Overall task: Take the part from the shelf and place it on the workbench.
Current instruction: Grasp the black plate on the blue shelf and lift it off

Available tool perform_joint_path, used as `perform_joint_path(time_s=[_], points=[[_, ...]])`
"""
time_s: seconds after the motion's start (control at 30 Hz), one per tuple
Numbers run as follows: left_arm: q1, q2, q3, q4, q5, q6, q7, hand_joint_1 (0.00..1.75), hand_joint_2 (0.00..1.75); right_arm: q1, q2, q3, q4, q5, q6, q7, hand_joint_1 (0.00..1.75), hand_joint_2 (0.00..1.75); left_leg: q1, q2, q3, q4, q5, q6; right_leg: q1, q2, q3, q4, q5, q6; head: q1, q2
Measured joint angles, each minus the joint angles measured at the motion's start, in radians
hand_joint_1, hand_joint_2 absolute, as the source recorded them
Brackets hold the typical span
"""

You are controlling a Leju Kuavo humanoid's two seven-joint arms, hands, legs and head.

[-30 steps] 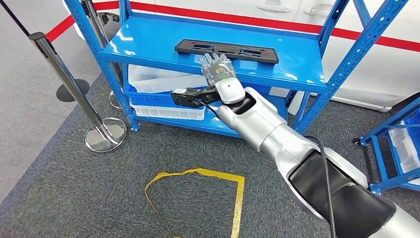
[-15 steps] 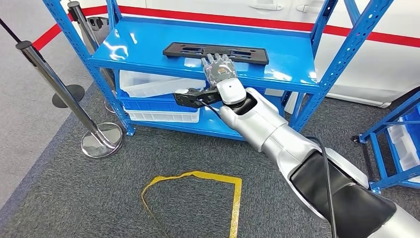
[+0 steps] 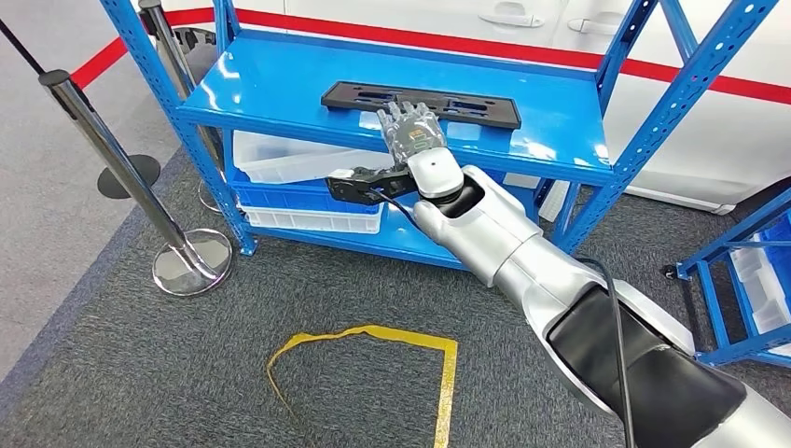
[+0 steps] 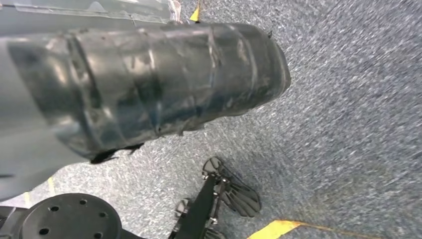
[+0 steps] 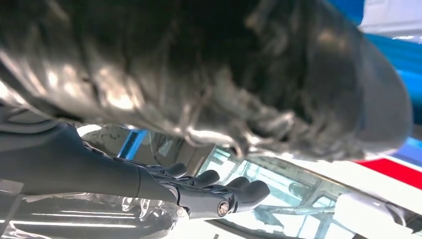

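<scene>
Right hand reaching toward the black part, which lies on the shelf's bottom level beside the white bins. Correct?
Not quite. The head view shows the black part on the blue shelf's top level; the white bins sit below it. The right hand does reach toward it.

The part [image 3: 421, 102] is a long, flat, black panel, roughly rectangular, with several cut-out openings along its length and slightly uneven edges. It lies flat on the top board of the blue metal shelf [image 3: 280, 89], its long side running across the shelf from left to right, a little skewed so that its right end sits slightly nearer the front. It rests toward the front and middle of that board, well clear of the left posts, with bare blue surface in front of it. The middle of its front edge is hidden behind the fingers of the right robot hand [image 3: 410, 129], so contact there cannot be judged.
</scene>
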Motion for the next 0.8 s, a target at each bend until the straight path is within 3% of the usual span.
perform_joint_path(time_s=[0.07,0.13,0.23,0.3,0.37,0.4,0.43,0.5,0.57,0.6,0.7,0.73,0.8], points=[[-0.001,0.000,0.000,0.000,0.001,0.000,-0.002,0.00,0.00,-0.004,-0.002,0.000,-0.004,0.001,0.001,0.001,0.00,0.00,-0.003,-0.001,0.001,0.001,-0.004,-0.008,0.005,0.001,0.050,-0.106,0.035,-0.008,-0.001,0.000],[-0.001,0.000,0.000,0.000,0.001,0.000,-0.003,0.00,0.00,-0.004,-0.003,0.000,-0.006,0.001,0.002,0.003,0.00,0.00,-0.006,-0.002,-0.001,0.000,-0.004,-0.017,0.010,0.002,0.062,-0.131,0.032,-0.011,-0.002,0.000],[0.000,0.000,0.000,0.000,0.001,0.000,-0.003,0.00,0.00,-0.002,-0.004,0.000,-0.009,0.001,0.004,0.004,0.00,0.00,-0.002,0.001,-0.004,0.011,-0.017,-0.031,0.005,0.002,0.071,-0.145,0.034,-0.023,-0.002,0.000],[-0.001,0.000,0.000,0.000,0.001,0.000,-0.003,0.00,0.00,-0.004,-0.004,0.000,-0.012,0.001,0.005,0.004,0.00,0.00,-0.001,0.003,-0.047,0.102,-0.065,-0.037,0.002,0.001,0.079,-0.152,0.036,-0.032,-0.005,0.000],[-0.001,0.000,0.000,0.000,0.001,0.000,-0.003,0.00,0.00,-0.002,-0.004,0.000,-0.014,0.001,0.008,0.004,0.00,0.00,-0.002,0.003,-0.119,0.244,-0.115,-0.041,0.005,0.001,0.081,-0.152,0.033,-0.037,-0.008,0.000],[0.000,0.000,0.000,0.000,0.002,0.000,-0.003,0.00,0.00,0.000,-0.004,0.000,-0.014,0.001,0.010,0.004,0.00,0.00,-0.002,0.003,-0.144,0.284,-0.119,-0.041,0.006,0.001,0.082,-0.151,0.032,-0.039,-0.008,0.000],[0.002,0.000,0.000,0.000,0.002,0.000,-0.003,0.00,0.00,0.002,-0.004,0.000,-0.014,0.002,0.012,0.004,0.00,0.00,-0.002,0.003,-0.151,0.286,-0.103,-0.041,0.007,0.001,0.084,-0.150,0.029,-0.040,-0.008,0.000],[0.002,0.000,0.000,0.000,0.002,0.001,-0.003,0.00,0.00,0.003,-0.004,0.000,-0.015,0.002,0.013,0.004,0.00,0.00,-0.002,0.004,-0.105,0.172,-0.027,-0.037,0.008,0.002,0.090,-0.145,0.021,-0.038,-0.008,0.000],[0.001,0.000,0.000,0.000,0.002,0.001,-0.003,0.00,0.00,0.001,-0.004,0.000,-0.017,0.004,0.013,0.004,0.00,0.00,-0.006,0.005,-0.046,0.048,0.018,-0.031,0.012,0.003,0.091,-0.138,0.013,-0.031,-0.009,0.000],[0.000,0.000,0.000,0.000,0.002,0.001,-0.003,0.00,0.00,0.000,-0.004,-0.001,-0.017,0.004,0.013,0.004,0.00,0.00,-0.008,0.004,-0.033,0.019,0.021,-0.027,0.013,0.004,0.090,-0.136,0.012,-0.027,-0.008,0.000],[-0.001,-0.001,0.000,0.000,0.002,0.001,-0.004,0.00,0.00,0.001,-0.004,-0.001,-0.017,0.005,0.013,0.004,0.00,0.00,-0.007,0.002,-0.028,0.009,0.014,-0.015,0.014,0.004,0.085,-0.134,0.008,-0.016,-0.008,0.000],[0.000,-0.001,0.000,0.000,0.002,0.001,-0.004,0.00,0.00,0.000,-0.004,-0.001,-0.017,0.005,0.013,0.004,0.00,0.00,-0.005,0.002,-0.025,0.006,0.015,-0.010,0.014,0.003,0.081,-0.121,-0.002,-0.011,-0.006,0.000],[-0.001,-0.002,0.000,0.000,0.002,0.001,-0.005,0.00,0.00,-0.002,-0.004,-0.003,-0.017,0.007,0.013,0.004,0.00,0.00,-0.002,0.002,-0.018,-0.002,0.015,0.000,0.011,0.001,0.044,-0.041,-0.047,-0.001,-0.003,0.000]])
